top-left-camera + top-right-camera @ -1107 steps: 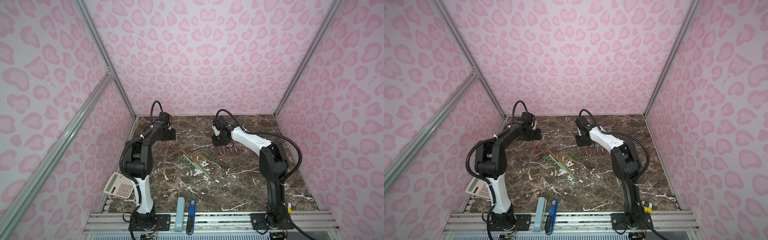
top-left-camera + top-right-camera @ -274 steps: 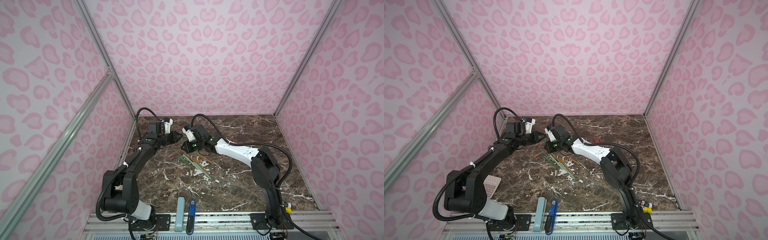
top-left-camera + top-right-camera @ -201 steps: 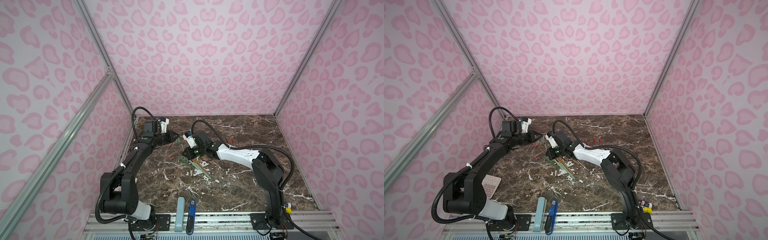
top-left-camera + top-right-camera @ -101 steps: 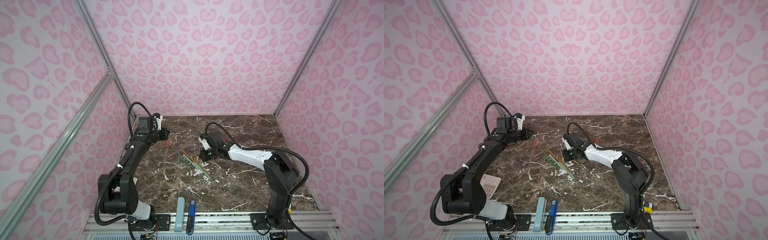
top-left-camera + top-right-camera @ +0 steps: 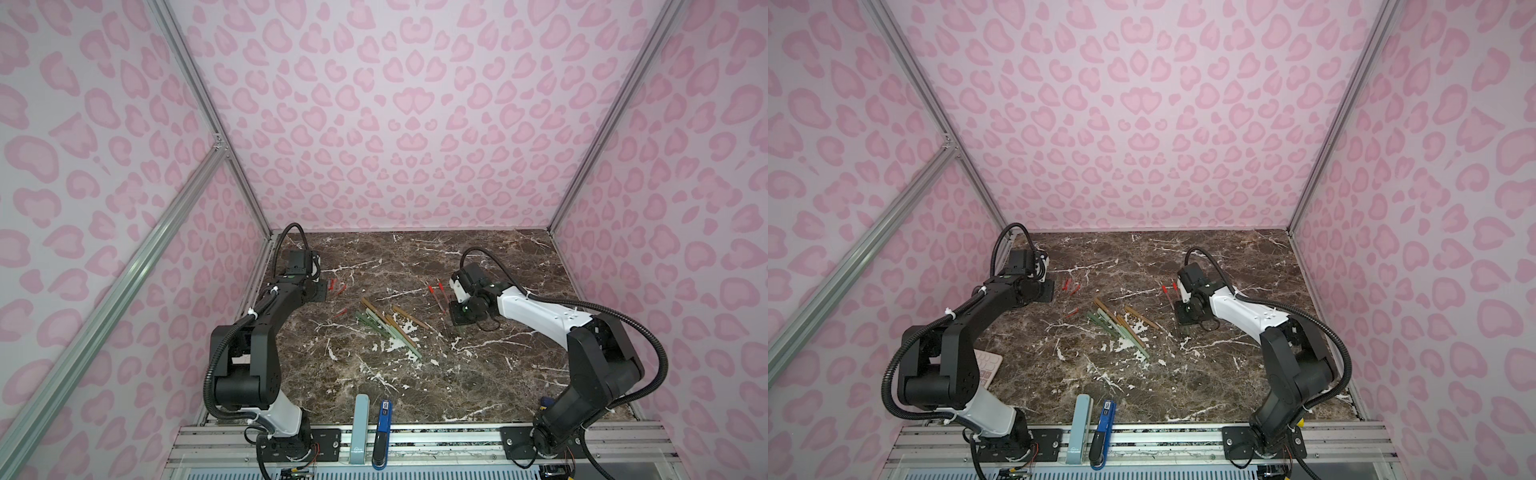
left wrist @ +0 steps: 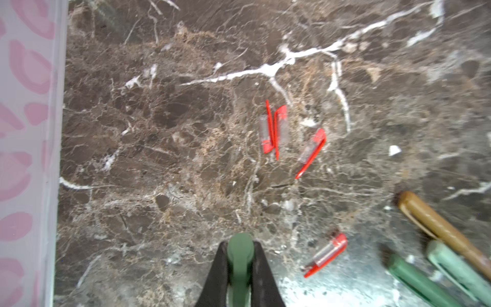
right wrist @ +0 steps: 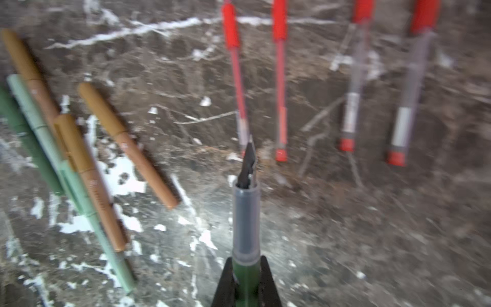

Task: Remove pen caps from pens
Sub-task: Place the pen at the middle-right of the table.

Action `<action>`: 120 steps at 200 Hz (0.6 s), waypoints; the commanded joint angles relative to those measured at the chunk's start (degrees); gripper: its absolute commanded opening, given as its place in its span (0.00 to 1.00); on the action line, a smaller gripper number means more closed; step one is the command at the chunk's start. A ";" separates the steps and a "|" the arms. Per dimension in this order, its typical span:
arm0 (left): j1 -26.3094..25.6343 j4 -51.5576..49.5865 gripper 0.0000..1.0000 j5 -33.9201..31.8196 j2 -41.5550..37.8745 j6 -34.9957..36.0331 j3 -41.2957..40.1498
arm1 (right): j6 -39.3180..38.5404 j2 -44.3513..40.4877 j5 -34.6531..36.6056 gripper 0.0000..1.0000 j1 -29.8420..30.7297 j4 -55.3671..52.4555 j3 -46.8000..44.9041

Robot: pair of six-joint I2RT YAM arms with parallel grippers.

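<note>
my left gripper [image 6: 240,265] is clamped on a sage-green cap [image 6: 240,247], low over the marble table [image 6: 159,159] beside four loose red caps [image 6: 273,127]. my right gripper [image 7: 245,276] pinches the matching green pen [image 7: 245,212], nib bared, above four slim red pens [image 7: 280,79]. i judge five pens done. the green and tan pile [image 5: 390,328] mid-table looks capped and is what's left.
</note>
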 commanded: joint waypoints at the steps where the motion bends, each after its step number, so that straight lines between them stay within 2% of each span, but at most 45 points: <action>1: 0.88 2.26 0.03 -3.57 2.26 0.32 0.54 | -2.64 -1.60 2.05 0.00 -1.82 -4.68 -1.75; 18: 1.48 1.42 0.03 -2.44 4.50 -0.71 1.99 | -3.10 -2.13 2.07 0.00 -4.62 -6.84 -1.93; 63: 1.88 1.33 0.03 -7.54 10.77 -0.95 4.95 | -6.10 -1.43 5.95 0.00 -9.49 -10.16 -2.92; 85: 2.56 0.87 0.04 -7.77 12.40 -0.95 5.46 | -7.17 -0.69 9.21 0.00 -9.60 -9.95 -3.40; 120: 3.29 1.28 0.08 -9.77 14.37 -0.08 5.86 | -7.37 2.28 8.90 0.00 -9.70 -9.08 -3.31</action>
